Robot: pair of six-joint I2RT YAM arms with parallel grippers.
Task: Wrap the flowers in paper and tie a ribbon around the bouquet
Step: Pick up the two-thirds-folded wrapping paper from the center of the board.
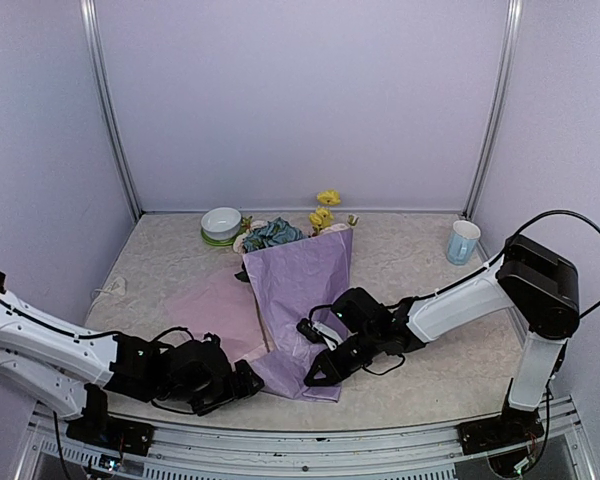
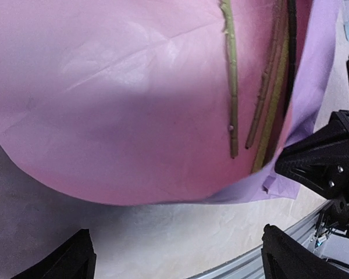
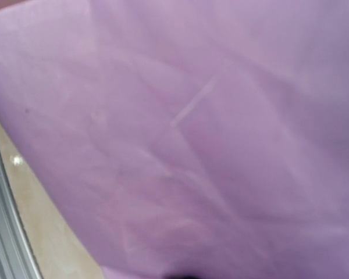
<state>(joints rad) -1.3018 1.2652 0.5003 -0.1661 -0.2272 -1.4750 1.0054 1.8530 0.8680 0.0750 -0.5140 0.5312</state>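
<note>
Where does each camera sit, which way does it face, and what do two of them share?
Top external: high behind the table, looking down and forward; left arm and right arm reach the paper, flowers at its far end.
Left wrist: low at the near edge, facing paper and stems; own open jaws at bottom corners.
Right wrist: close against the paper; own jaws barely a dark sliver.
Shared: top and left wrist both show the right arm's jaws.
</note>
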